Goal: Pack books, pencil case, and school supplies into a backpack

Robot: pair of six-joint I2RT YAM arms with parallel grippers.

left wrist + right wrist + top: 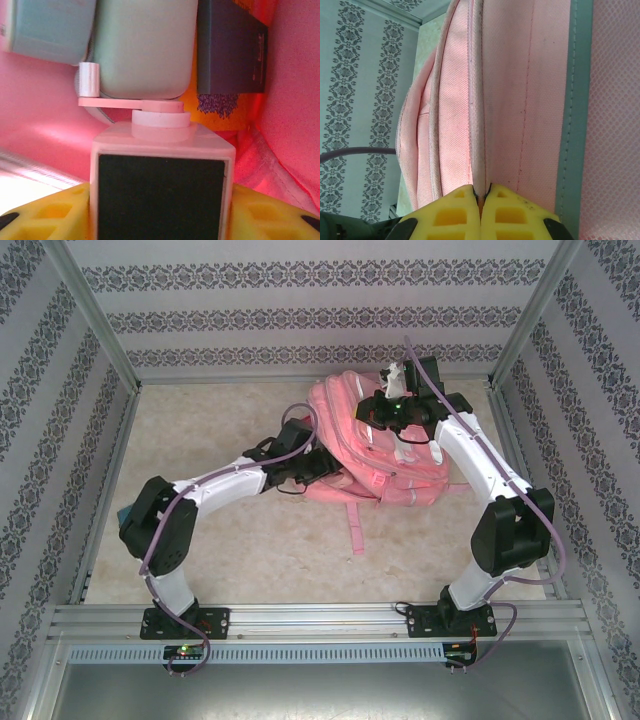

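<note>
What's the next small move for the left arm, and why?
Probably open the left gripper and let go of the white box. Its fingers clamp the box well inside the backpack, just short of a navy book and other packed items, while the right gripper is shut on a backpack seam.

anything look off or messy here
Nothing spilled or damaged. Only oddity: one strap trails loose from the backpack toward the near edge. The right claw pinches a fold of its fabric, and the left claw holds a white box inside it.
</note>
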